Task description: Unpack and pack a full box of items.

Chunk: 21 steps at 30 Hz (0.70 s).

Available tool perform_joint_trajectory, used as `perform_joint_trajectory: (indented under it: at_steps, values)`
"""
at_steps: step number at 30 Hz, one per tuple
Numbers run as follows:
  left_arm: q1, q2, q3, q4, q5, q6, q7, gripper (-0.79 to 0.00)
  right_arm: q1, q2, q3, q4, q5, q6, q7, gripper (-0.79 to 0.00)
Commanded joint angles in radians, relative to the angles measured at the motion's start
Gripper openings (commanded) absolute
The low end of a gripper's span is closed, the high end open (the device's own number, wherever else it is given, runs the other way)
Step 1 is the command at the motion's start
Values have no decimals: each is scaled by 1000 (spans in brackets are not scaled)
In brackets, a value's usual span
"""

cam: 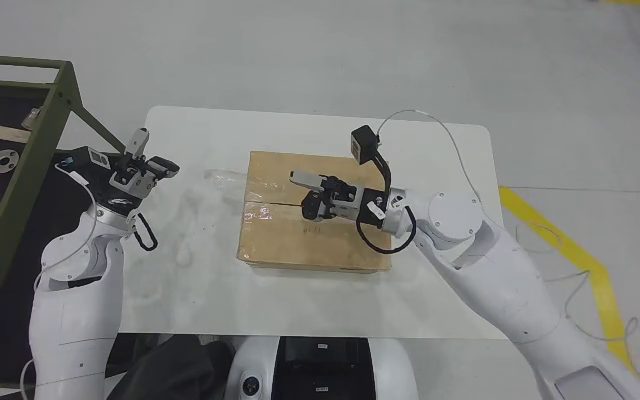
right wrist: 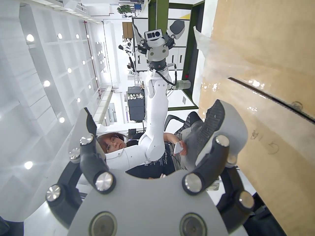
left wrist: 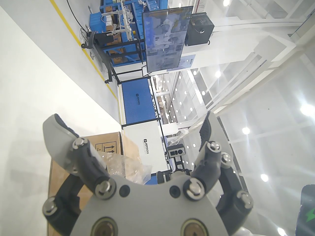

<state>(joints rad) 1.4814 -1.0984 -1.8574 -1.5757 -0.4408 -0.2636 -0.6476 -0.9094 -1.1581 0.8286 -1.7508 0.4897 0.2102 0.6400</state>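
A closed cardboard box sits in the middle of the white table, its two top flaps meeting at a dark seam. My right gripper hovers open over the box top near the seam. In the right wrist view, one finger lies close along the box top and the other finger stands off it. Crumpled clear tape hangs off the box's far left corner. My left gripper is open and empty, raised at the table's left edge, apart from the box.
A green-framed rack stands off the table's left side, close to my left arm. A thin cable loops from my right wrist over the table's far right. Bare table lies on both sides of the box.
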Motion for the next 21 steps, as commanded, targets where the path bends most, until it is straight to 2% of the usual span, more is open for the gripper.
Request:
perform_joint_trajectory:
  at_steps: [1, 3, 7, 16, 21]
  values:
    - [0, 0, 0, 0, 0, 0, 0, 0, 26, -10, -25, -12, -26, 36, -27, 0]
    - [0, 0, 0, 0, 0, 0, 0, 0, 60, -22, -59, -20, -67, 93, -64, 0]
    - [0, 0, 0, 0, 0, 0, 0, 0, 130, -56, -118, -7, -53, 131, -92, 0]
    - [0, 0, 0, 0, 0, 0, 0, 0, 261, -151, -236, 162, 58, 78, -122, 0]
    - [0, 0, 0, 0, 0, 0, 0, 0, 327, -206, -290, 258, 87, 90, -152, 0]
